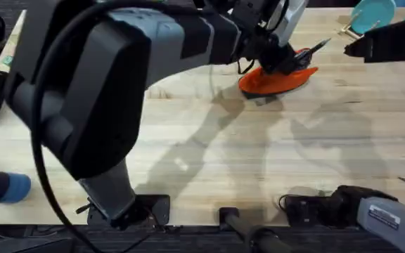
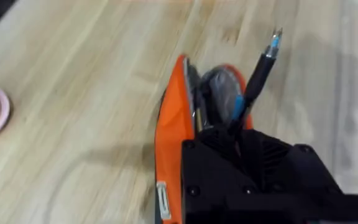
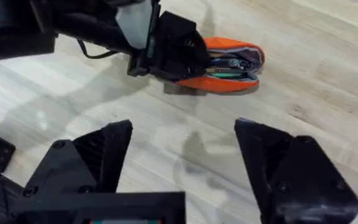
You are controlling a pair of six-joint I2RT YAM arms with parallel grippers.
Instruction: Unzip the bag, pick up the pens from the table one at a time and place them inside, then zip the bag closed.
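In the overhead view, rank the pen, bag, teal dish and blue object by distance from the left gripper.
1. pen, gripped by the left gripper at the table's far side.
2. bag, directly under it.
3. teal dish, upper right corner.
4. blue object, lower-left edge.

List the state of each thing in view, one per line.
Bag: unzipped, mouth open, lying on the table.
Pen: tilted, lower end inside the bag, tip sticking out.
Left gripper: at the bag's mouth, shut on the pen.
Right gripper: jaws open, empty, above the table, apart from the bag.
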